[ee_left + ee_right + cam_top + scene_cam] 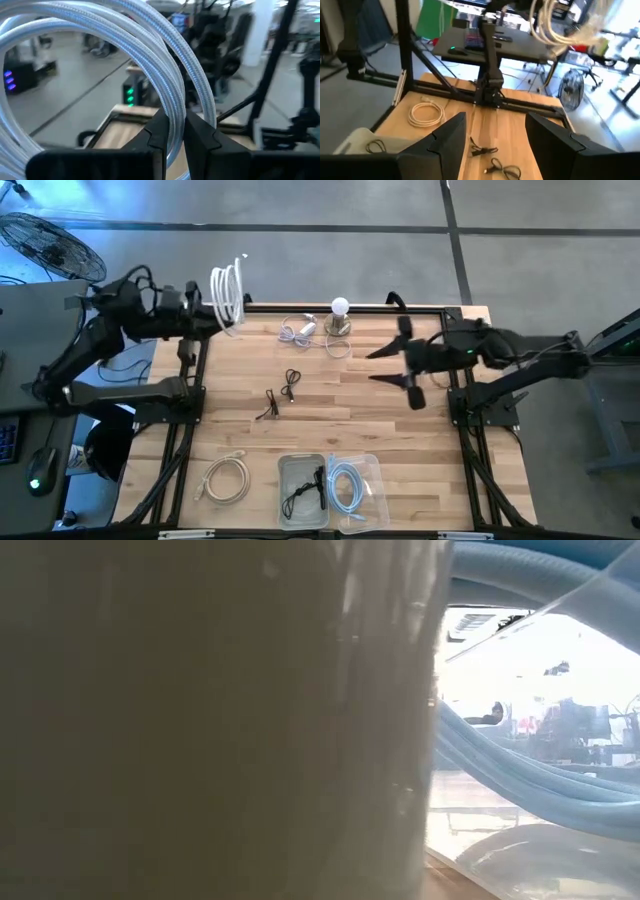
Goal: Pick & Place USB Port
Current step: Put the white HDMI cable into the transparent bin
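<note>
1. Left gripper (pixel 222 315) pinches a white coiled cable (pixel 229 292), raised at the table's 11 o'clock corner; its loops stand on edge.
2. Right gripper (pixel 385 365) hangs with fingers spread, holding nothing, at 3 o'clock.
3. Grey tray (pixel 284 476) at 6 o'clock holds one black cable (pixel 304 492); clear tray (pixel 372 472) beside it holds one pale blue cable (pixel 344 485).
4. Loose on the table: one cream coil (pixel 226 478), two black cables (pixel 280 392).

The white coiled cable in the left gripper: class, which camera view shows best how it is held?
The left wrist view: the left gripper pinches the white coiled cable. The high view shows the coil lifted at the table's far left edge; the right wrist view shows it distantly; the low view doesn't show it.
</note>
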